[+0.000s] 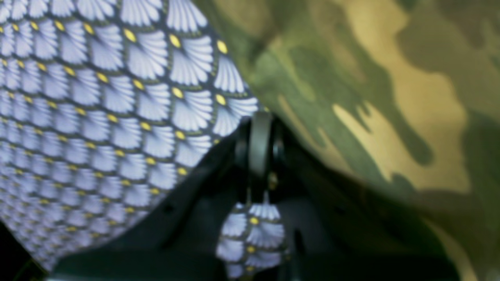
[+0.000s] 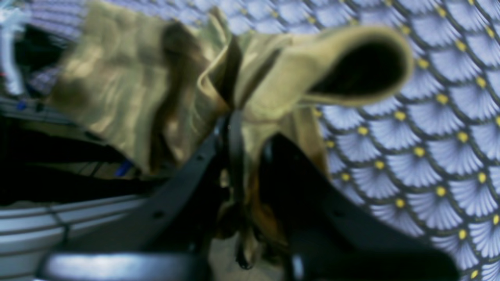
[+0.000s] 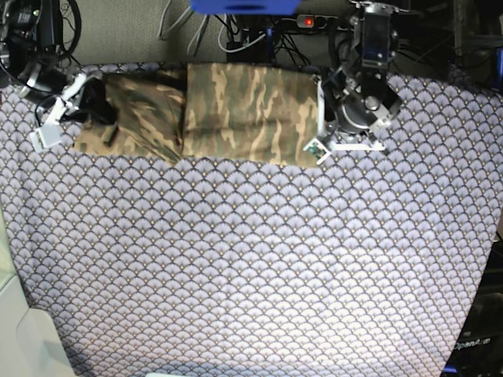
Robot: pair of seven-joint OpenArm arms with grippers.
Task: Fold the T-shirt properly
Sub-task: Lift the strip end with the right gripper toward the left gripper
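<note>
the left gripper (image 1: pixel 259 144) shows black, blurred fingers, a narrow grey pad between them, and a small brass-coloured screw below. the right gripper (image 2: pixel 234 128) is black too, its flat dark links dotted with small holes, above a rounded glossy rim. from the base view both arms end in grey metal housings with white brackets

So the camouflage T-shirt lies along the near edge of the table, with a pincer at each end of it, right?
Not the near edge. In the base view the T-shirt lies along the far edge of the table cloth. The rest holds: the right pincer is at one end, the left pincer at the other.
</note>
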